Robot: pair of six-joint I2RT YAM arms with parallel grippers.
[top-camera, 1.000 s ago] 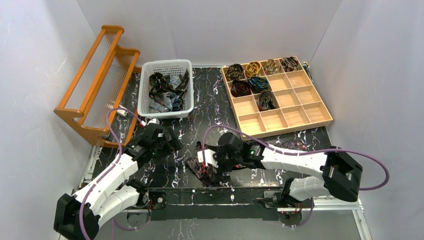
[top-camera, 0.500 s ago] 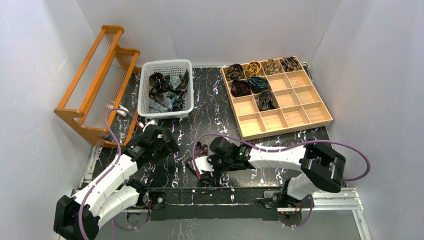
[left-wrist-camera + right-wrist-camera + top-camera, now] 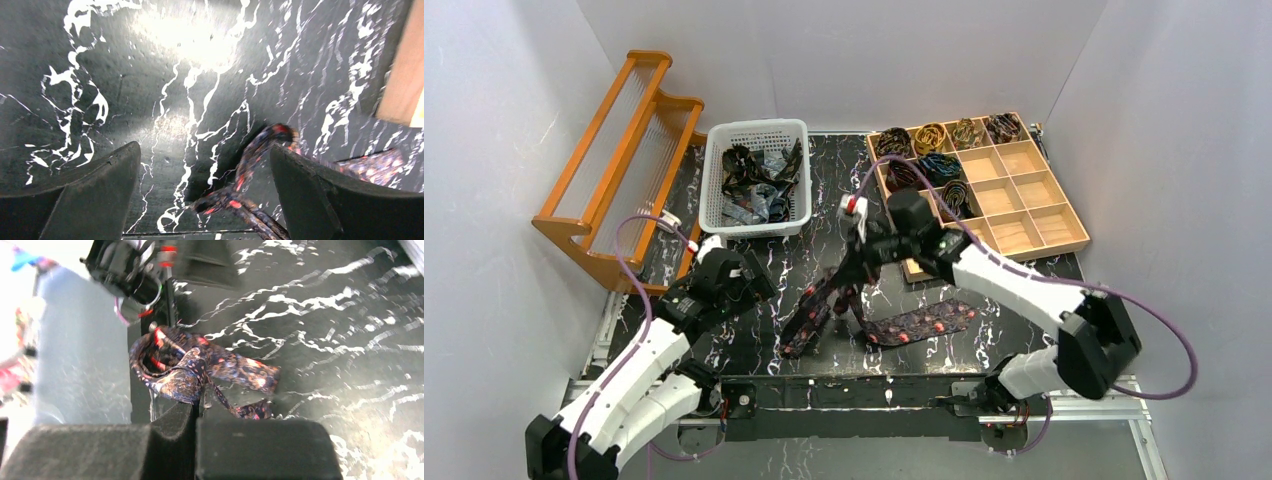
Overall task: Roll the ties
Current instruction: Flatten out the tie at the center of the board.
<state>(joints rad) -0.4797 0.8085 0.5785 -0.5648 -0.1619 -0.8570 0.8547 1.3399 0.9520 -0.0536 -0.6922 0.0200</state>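
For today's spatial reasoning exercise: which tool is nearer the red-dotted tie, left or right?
Right. The right tool is shut on the red-dotted tie, holding part of it up; the left tool hangs open beside it.

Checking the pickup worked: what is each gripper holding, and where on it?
Right gripper pinches the red-dotted tie partway along its length; left gripper holds nothing.

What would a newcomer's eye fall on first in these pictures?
The right gripper, shut on a dark tie with red dots, holds it above the near middle of the black marbled table, with its ends trailing down. Behind it on the right, a wooden tray has rolled ties in its far compartments. A white basket of loose ties stands back left.
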